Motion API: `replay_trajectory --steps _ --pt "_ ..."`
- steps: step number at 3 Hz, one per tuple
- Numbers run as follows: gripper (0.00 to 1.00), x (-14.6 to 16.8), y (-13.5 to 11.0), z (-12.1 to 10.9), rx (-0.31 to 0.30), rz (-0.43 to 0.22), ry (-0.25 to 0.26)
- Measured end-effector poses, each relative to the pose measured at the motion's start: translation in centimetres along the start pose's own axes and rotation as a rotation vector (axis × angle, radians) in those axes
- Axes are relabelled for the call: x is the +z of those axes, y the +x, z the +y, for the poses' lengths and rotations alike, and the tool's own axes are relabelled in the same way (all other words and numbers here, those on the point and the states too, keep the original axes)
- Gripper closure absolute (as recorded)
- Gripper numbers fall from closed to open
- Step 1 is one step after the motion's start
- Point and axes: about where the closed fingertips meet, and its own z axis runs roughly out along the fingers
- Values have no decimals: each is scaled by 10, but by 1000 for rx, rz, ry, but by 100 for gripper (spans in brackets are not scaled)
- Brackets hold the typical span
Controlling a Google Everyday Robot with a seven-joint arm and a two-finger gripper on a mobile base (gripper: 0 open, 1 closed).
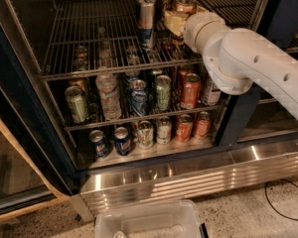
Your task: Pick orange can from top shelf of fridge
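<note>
Standing in front of the big dark-framed display fridge with the ribbed stainless steel base [198, 175], door open. The robot's chunky white arm [258, 63] comes in from the right and reaches up onto the top shelf, a wide grey wire rack of thin bars [89, 38].

The cream-coloured gripper [173, 21] sits at the right rear of that rack, right up against the tall coppery orange-brown can with the shiny copper lid [185, 4]. Only the can's lid and upper part show above the wrist; the rest is hidden behind the arm. It looks upright and stands on the top shelf. Honestly can't tell from here whether the gripper has actually got hold of it or is just beside it.

Just left of the gripper is a tall silver-and-blue can [146, 21], also upright on the same rack, with a couple more cans behind it. The rest of that shelf's left side is bare wire.

One rack down there's a green can [76, 103], a clear plastic water bottle [108, 95], a blue can [138, 97] and a shorter orange-red soda can [190, 89], all upright in a row. The lowest rack has two dark blue cans [98, 143] on the left and more orange-red ones [184, 128] on the right.

On the floor in front sits a clear plastic tub [149, 222], and a black cable [283, 202] runs across the speckled floor at right.
</note>
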Motion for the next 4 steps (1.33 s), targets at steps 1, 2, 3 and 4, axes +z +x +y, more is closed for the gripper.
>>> replay_trajectory --steps 1,2,3,4 --pt "100 -13 -4 7 -3 -8 21" --pt "100 -28 -12 21 -13 -19 19" --pt "100 -43 -22 32 -22 -38 19" --pt "100 -55 -29 37 -23 -53 19"
